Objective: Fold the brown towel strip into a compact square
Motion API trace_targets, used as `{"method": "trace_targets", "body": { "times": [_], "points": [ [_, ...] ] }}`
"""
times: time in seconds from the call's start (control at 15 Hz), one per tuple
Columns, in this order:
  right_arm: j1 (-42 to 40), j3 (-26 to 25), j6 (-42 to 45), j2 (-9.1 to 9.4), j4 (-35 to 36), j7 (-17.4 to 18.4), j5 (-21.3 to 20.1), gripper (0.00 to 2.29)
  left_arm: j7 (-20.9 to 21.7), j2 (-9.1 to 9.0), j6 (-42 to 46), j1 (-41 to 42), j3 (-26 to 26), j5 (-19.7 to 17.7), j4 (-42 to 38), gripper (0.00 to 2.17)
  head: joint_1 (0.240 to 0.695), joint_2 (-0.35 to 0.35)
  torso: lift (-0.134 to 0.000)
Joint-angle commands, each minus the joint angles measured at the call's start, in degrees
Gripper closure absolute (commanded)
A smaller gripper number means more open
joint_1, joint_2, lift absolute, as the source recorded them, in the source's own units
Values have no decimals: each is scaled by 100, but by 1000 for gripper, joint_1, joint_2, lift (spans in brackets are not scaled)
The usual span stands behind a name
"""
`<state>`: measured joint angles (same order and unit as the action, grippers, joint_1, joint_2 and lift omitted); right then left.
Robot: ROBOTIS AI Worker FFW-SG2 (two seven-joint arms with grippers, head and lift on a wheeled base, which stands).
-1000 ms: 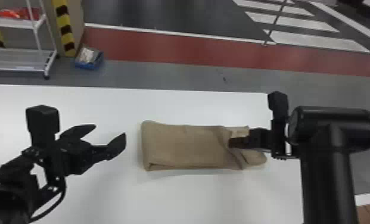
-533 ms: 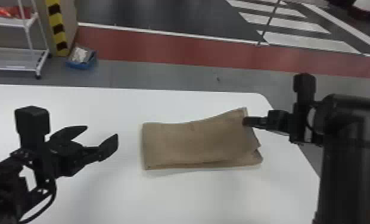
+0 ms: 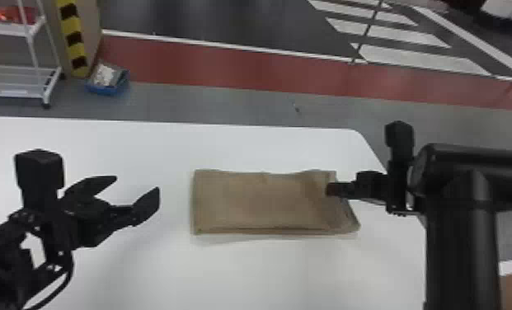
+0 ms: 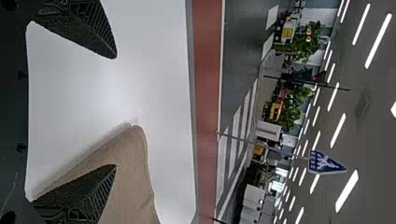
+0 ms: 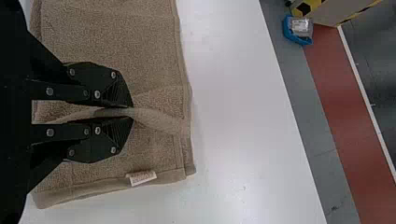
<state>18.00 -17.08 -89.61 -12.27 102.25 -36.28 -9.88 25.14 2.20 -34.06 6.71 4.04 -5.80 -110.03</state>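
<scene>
Towel (image 3: 259,202) lies flat on the white table (image 3: 246,272), layered into a longish rectangle, between my two grippers. Right gripper (image 5: 132,112) is clamped on a raised ridge (image 5: 161,121) of cloth near the end with the tag (image 5: 141,178). Left gripper (image 3: 137,184) is spread wide, nothing in it, off the towel's left end (image 3: 197,202).

Handling: terry, so I'd call it light, soft, limp; rough nap should grip well, nothing to break. It won't hold its own shape, so layers may slide or bunch. My pinch looks like upper cloth; can't tell if it takes every layer. For the next fold, best hold is the tagged end near its corners, all layers together. One central pinch would likely let the corners droop and skew the square.
</scene>
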Motion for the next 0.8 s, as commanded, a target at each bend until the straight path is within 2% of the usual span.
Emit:
{"method": "trace_targets", "body": {
  "times": [0.0,0.07,0.13,0.4,0.73],
  "points": [
    [-69,-68,-47,-21,67,-1,-40,782,0,0,0,-3,35,0,-1,43,695,-291,-124],
    [-157,-138,-47,-21,163,-1,-58,232,0,0,0,-3,35,9,-1,43,695,-295,-124],
    [-236,-243,-47,-48,242,-1,-58,16,0,0,0,-3,35,9,-1,43,695,-299,-124],
    [-473,-551,-47,-127,418,-45,48,29,0,0,0,-3,35,9,8,43,695,-333,-124],
    [-570,-507,-47,-153,269,-54,-67,43,9,0,0,6,35,9,17,43,695,-350,-124]
  ]
}}
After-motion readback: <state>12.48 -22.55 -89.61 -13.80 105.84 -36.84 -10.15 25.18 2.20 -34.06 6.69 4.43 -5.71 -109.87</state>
